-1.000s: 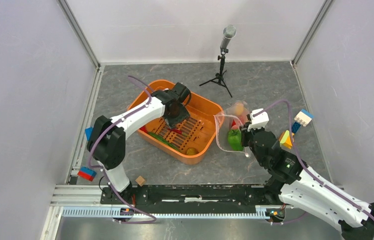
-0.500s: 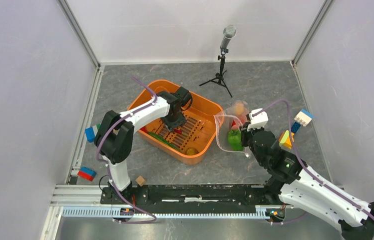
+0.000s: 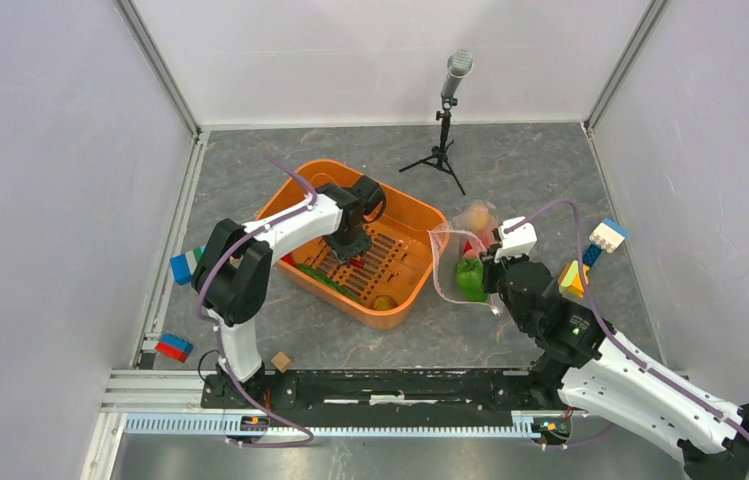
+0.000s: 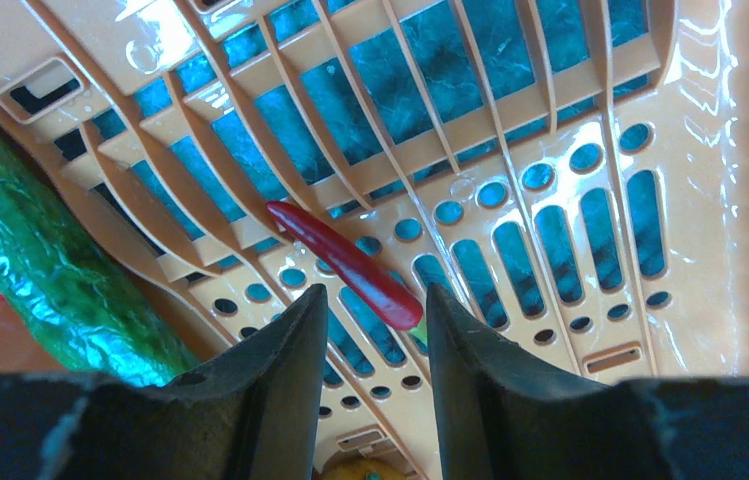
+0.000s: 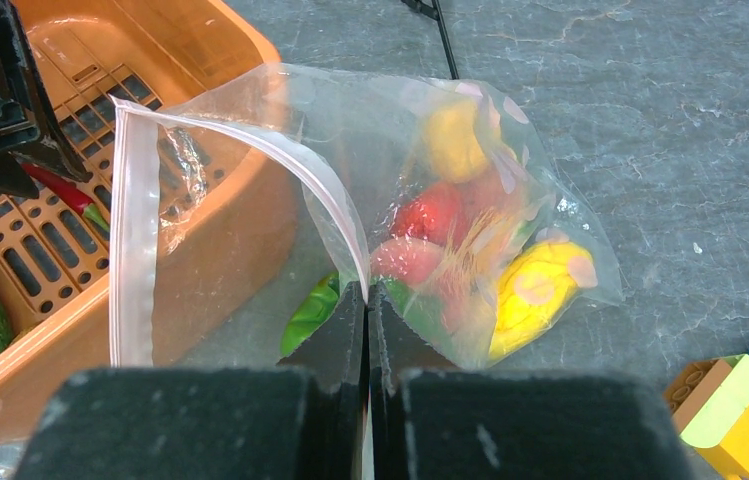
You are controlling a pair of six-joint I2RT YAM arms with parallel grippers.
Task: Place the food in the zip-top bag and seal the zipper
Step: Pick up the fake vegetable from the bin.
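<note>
My left gripper [image 4: 375, 312] is open inside the orange basket [image 3: 415, 215], its jaws astride the stem end of a slim red chilli pepper [image 4: 348, 262] lying on the slotted floor. A long green cucumber [image 4: 35, 262] lies to the left, and a yellow piece [image 4: 365, 470] shows below the jaws. My right gripper [image 5: 366, 300] is shut on the mouth edge of the clear dotted zip-top bag [image 5: 450, 210], holding it open beside the basket. The bag holds red, yellow and green toy food. The zipper strip [image 5: 130, 230] runs along the open mouth.
A microphone on a small tripod [image 3: 445, 120] stands behind the basket. Coloured building blocks [image 3: 590, 255] lie right of the bag, more blocks [image 3: 175, 345] at the left rail, and a wooden cube [image 3: 281, 361] near the front rail. Walls enclose the table.
My left gripper has moved down and inward into the basket, over the red chilli pepper. The right gripper and the bag have not moved.
</note>
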